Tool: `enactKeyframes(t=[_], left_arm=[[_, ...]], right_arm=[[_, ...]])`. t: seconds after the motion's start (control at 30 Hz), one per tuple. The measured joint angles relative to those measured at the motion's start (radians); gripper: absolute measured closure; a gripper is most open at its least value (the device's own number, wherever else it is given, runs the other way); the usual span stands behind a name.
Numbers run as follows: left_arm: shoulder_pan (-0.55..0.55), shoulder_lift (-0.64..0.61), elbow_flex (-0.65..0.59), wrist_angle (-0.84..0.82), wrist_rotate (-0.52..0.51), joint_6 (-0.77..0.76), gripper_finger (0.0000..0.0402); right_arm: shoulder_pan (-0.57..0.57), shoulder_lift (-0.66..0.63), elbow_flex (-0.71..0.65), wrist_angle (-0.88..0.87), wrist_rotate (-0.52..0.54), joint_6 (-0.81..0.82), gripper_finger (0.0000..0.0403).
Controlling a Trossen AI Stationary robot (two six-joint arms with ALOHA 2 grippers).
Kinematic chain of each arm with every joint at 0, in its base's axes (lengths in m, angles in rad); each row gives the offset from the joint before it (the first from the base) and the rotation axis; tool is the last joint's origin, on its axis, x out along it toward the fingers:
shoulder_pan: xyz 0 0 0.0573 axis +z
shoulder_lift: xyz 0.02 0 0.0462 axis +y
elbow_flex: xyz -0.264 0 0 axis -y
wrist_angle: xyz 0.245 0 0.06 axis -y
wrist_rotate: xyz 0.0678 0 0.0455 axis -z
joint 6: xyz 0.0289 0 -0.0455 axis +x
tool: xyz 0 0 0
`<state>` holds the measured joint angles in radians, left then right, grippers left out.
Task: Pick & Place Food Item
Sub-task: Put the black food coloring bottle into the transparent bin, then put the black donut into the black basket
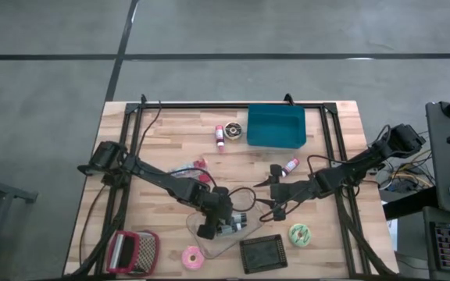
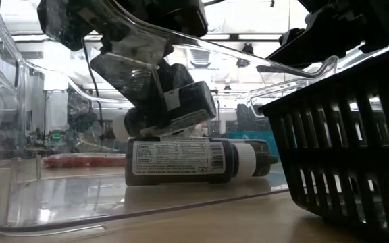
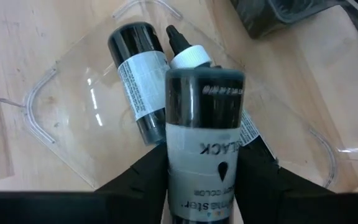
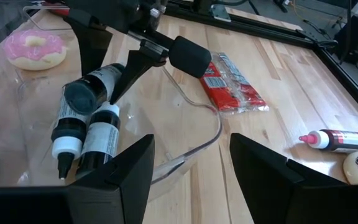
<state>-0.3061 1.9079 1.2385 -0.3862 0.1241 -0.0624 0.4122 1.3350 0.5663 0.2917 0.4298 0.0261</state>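
A clear plastic tray [image 1: 209, 243] sits at the table's near middle. A black food-colour bottle [image 3: 138, 81] with a white label lies on its side in it. Over that one, a second black bottle [image 3: 205, 118] with a white cap sits tilted between the fingers of my left gripper [image 3: 204, 171]. The low view shows this bottle [image 2: 181, 101] slanting above the lying one [image 2: 194, 162]. My right gripper [image 1: 274, 191] hangs open to the tray's right, with nothing between its fingers [image 4: 129, 168]. My left gripper pinches the black bottle's body [image 3: 174, 158] between its two fingers, on the labelled half toward the cap. The fingers slant down from the table's left and lie along the bottle. The base end points away over the tray. The bottle's underside looks close to the lying bottle; whether they touch, I cannot tell.
A black mesh basket [image 1: 262, 251] stands right of the tray, with a green donut [image 1: 300, 233] beyond it. A pink donut [image 1: 192, 255] lies near the front edge. A red packet [image 1: 194, 166], a red bottle [image 1: 290, 165] and a teal bin [image 1: 276, 125] lie farther back.
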Motion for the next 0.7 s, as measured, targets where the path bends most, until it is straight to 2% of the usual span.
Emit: enactKeyframes(t=[0.37,0.7], left_arm=[[-0.003,-0.002,-0.001,0.026,-0.016,0.018,0.0179],[-0.018,-0.045,-0.001,0.041,-0.042,0.042,0.0172]], right_arm=[[0.000,0.000,0.000,0.000,0.000,0.000,0.0195],[0.000,0.000,0.000,-0.005,0.000,0.004,0.0195]])
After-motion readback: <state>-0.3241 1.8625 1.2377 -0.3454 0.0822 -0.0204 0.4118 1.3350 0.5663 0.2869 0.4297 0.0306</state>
